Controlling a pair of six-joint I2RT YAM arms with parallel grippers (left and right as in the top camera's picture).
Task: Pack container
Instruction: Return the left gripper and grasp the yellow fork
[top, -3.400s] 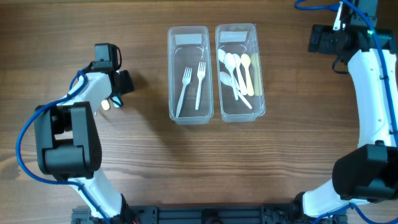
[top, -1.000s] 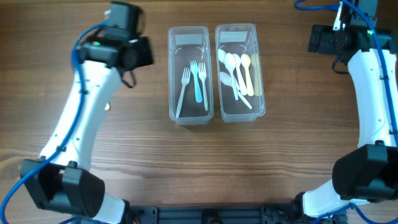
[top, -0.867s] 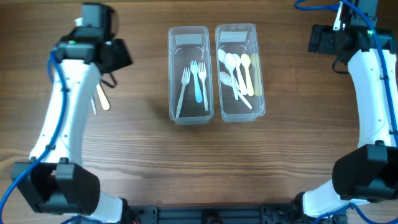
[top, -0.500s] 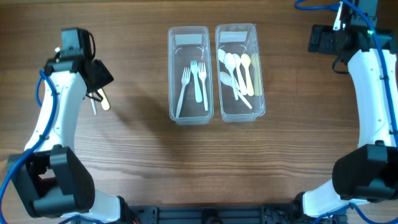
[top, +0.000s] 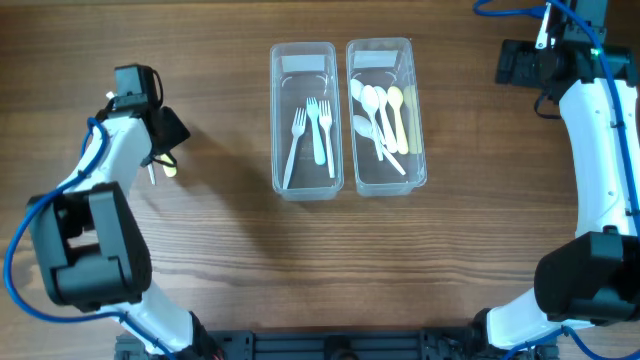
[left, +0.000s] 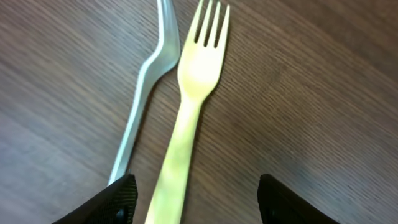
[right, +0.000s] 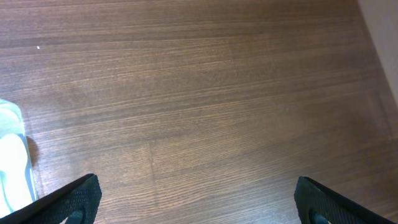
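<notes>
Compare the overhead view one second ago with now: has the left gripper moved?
Yes. The left gripper has moved left and down the picture, away from the fork container it was beside, to above the loose yellow fork.

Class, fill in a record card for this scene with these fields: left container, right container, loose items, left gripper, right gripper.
left container: clear, holds forks
right container: clear, holds spoons
loose items: yellow fork and grey fork, side by side on the table
left gripper: open, low over the yellow fork's handle
right gripper: open, over bare table, holding nothing
</notes>
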